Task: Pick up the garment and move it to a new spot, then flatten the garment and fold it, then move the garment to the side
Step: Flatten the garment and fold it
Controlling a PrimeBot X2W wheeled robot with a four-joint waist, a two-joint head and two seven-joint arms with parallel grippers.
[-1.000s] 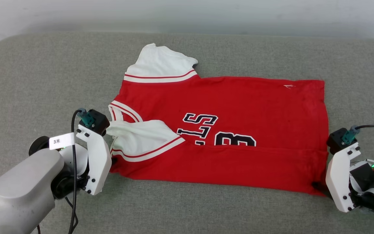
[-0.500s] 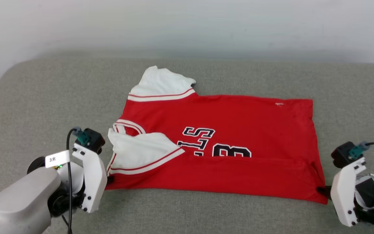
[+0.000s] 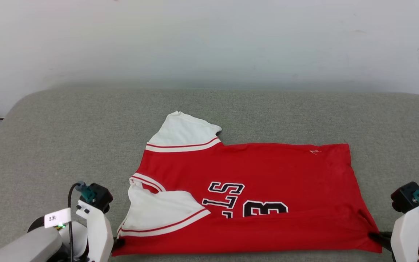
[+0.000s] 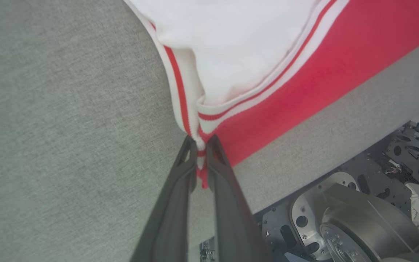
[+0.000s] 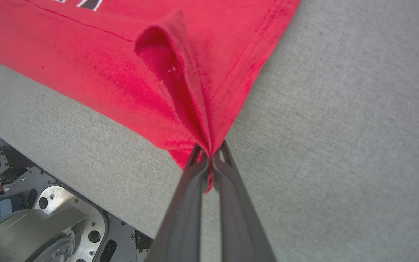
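The grey cloth-covered desk has rounded far corners and backs onto a pale wall. One shirt lies on it, red, spread lengthwise along the desk's near edge, with a narrow strip of bare grey between cloth and edge. A broad band of the desk is bare toward its far edge, a wide stretch is open toward its left end, and a smaller one toward its right end. Below the near edge, the wrist views show the robot's dark metal base.

The shirt's near side is folded up over itself, partly covering the black, white-outlined lettering. It has two white sleeves: one points toward the desk's far edge, and the other is folded inward over the red.

Two tools work at the desk's near edge. The left tool is pinching the shirt's corner where the striped trim meets the red. The right tool is pressed together on the opposite hem corner, with the cloth gathered into a raised pleat at its tips.
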